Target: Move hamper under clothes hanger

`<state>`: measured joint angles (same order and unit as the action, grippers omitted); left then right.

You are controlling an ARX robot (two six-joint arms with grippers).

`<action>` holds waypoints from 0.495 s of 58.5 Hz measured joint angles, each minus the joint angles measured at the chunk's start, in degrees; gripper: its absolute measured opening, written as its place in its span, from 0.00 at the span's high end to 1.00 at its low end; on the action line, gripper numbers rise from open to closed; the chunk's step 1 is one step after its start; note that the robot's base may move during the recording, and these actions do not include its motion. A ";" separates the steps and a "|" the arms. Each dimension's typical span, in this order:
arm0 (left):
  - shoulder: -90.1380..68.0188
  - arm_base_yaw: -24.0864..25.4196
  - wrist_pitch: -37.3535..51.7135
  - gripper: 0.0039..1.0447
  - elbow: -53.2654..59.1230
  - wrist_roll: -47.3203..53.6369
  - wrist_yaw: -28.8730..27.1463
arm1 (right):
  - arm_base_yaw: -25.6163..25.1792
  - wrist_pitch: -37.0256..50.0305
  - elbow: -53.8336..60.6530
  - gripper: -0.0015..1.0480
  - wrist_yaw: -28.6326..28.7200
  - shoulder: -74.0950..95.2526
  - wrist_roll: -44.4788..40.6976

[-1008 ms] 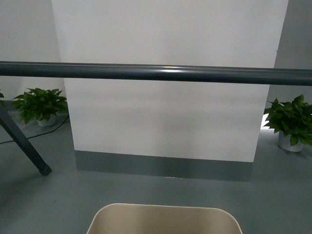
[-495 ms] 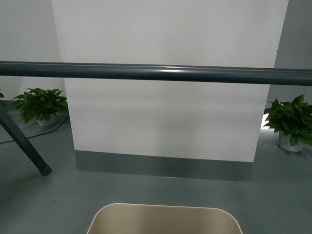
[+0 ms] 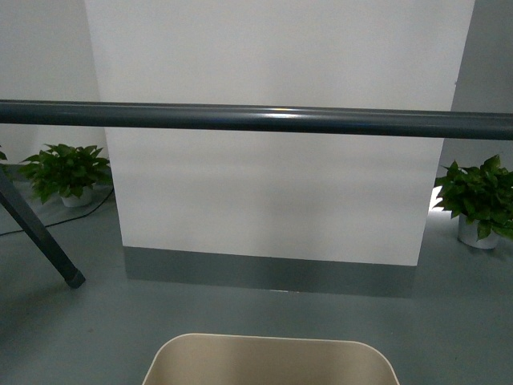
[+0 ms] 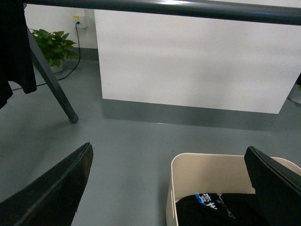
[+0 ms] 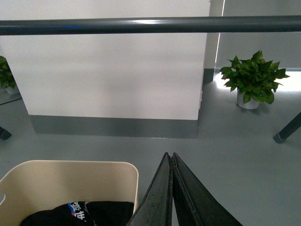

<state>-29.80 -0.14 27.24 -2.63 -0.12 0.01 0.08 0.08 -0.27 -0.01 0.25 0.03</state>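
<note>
The beige hamper (image 3: 268,359) stands on the floor at the bottom of the front view, short of the clothes hanger's dark grey bar (image 3: 256,119), which runs across above and beyond it. One angled leg (image 3: 40,233) of the rack shows at left. Neither gripper appears in the front view. My left gripper (image 4: 169,162) is open, its black fingers (image 4: 56,193) spread to either side of the hamper's (image 4: 211,176) near corner, touching nothing. My right gripper (image 5: 170,156) is shut and empty, beside the hamper's (image 5: 70,181) rim. Black clothing (image 4: 216,209) with a blue print lies inside the bin.
A white wall panel with a grey skirting (image 3: 268,273) stands behind the bar. Potted plants sit at left (image 3: 66,172) and right (image 3: 481,200). A dark garment (image 4: 14,47) hangs from the bar in the left wrist view. A cable (image 4: 75,56) runs along the floor.
</note>
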 joint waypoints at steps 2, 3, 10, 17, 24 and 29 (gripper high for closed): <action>0.02 0.00 0.00 0.06 0.00 0.00 0.02 | 0.00 0.00 0.00 0.98 0.00 -0.02 0.00; 0.02 0.00 0.00 0.06 0.00 0.00 0.02 | 0.00 0.00 0.00 0.98 0.00 -0.02 0.00; 0.02 0.00 0.00 0.06 0.00 0.02 0.00 | 0.00 0.00 0.00 0.98 0.00 -0.02 0.00; 1.90 0.00 -0.63 0.28 1.14 0.02 0.02 | 0.00 0.00 0.00 0.98 0.00 -0.02 0.00; 3.72 0.00 -1.33 0.45 1.64 0.00 -0.02 | 0.00 0.00 0.00 0.98 0.02 -0.02 0.00; 5.64 0.00 -3.17 0.57 1.64 0.00 0.00 | 0.00 -0.04 0.00 0.98 0.00 -0.02 0.00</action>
<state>-24.16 -0.14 24.08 -0.99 -0.12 0.01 0.08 0.03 -0.27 -0.01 0.23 0.03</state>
